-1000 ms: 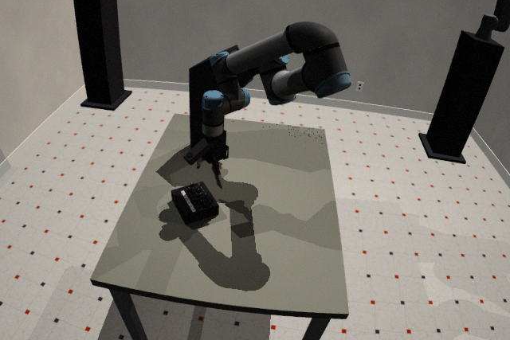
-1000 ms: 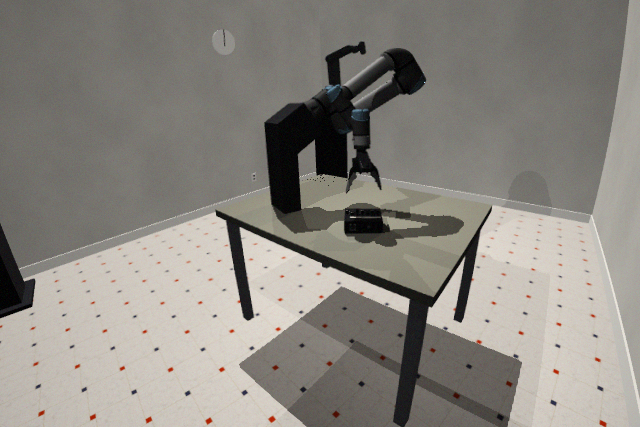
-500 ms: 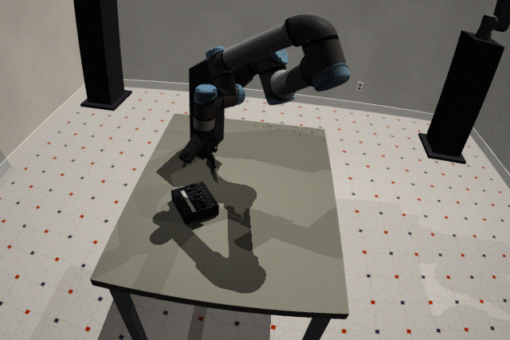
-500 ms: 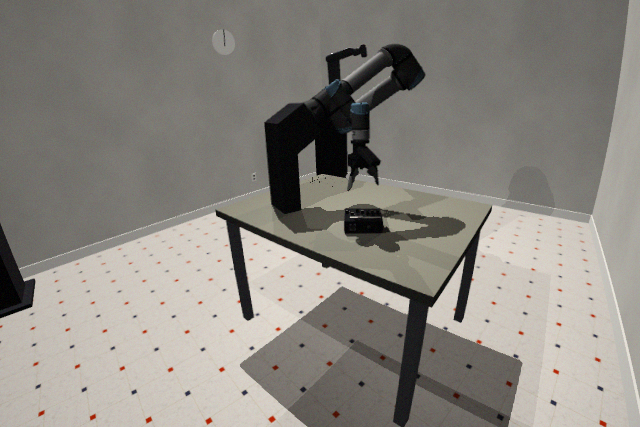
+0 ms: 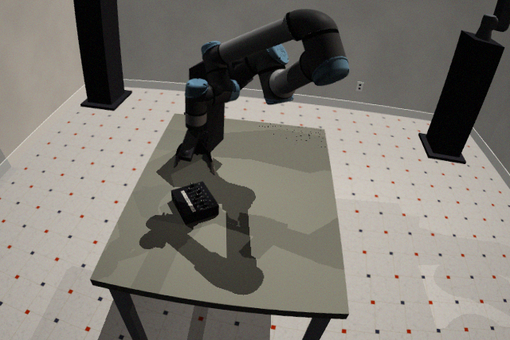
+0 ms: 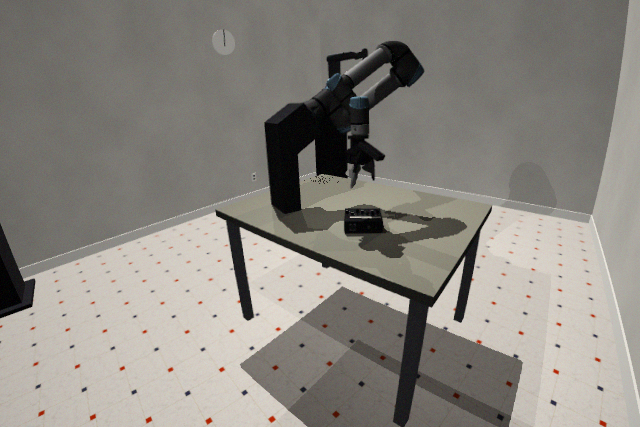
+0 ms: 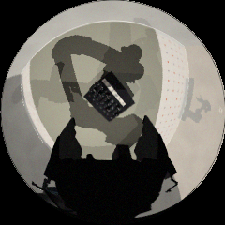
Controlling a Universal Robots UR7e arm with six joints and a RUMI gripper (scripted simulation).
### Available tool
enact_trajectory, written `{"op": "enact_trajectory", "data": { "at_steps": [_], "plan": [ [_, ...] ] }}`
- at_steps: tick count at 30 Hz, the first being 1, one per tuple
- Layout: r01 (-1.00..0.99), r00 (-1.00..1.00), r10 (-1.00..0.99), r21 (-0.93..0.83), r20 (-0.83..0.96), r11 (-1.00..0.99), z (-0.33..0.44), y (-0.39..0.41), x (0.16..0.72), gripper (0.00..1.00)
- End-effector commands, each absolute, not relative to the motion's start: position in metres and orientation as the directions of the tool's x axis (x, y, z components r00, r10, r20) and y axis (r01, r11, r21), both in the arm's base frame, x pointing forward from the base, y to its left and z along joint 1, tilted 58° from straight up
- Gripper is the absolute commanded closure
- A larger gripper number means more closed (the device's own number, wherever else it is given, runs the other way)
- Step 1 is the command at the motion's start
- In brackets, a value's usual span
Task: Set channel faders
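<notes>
The lighting desk [image 5: 202, 213] [image 6: 362, 226] [image 7: 100, 100] is a small black box on the table, turned at an angle in the wrist view. A light strip of tape [image 5: 187, 200] [image 6: 364, 217] [image 7: 113, 92] runs along one side of its top, beside rows of small dark controls. The writing on the tape and the fader positions are too small and dark to read. My gripper [image 5: 194, 169] [image 6: 362, 182] [image 7: 109, 117] is open and empty. It hangs above the table on the arm-base side of the desk, with its fingertips clear of the desk.
The greenish table [image 5: 296, 200] [image 6: 429, 277] carries the desk, with broad arm shadows across it. The arm's black mount [image 6: 284, 164] stands at one table edge. Two black pedestals [image 5: 99, 48] [image 5: 460, 97] with dark arms stand on the floor away from the table.
</notes>
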State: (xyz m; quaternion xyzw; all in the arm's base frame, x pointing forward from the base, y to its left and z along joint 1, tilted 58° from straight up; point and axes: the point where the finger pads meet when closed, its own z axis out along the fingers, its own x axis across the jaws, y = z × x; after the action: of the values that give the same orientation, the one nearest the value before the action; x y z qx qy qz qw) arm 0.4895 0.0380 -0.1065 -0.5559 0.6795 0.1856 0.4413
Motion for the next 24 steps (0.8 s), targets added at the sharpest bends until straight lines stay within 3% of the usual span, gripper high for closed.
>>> {"op": "enact_trajectory", "data": {
  "at_steps": [1,24],
  "plan": [
    [-0.926,0.071,-0.591,-0.273,-0.804,0.261,-0.1064,0.0326,0.4890,0.00],
    [-0.925,0.080,-0.593,-0.281,-0.801,0.255,-0.1063,0.0327,0.4891,0.00]
  ]
}}
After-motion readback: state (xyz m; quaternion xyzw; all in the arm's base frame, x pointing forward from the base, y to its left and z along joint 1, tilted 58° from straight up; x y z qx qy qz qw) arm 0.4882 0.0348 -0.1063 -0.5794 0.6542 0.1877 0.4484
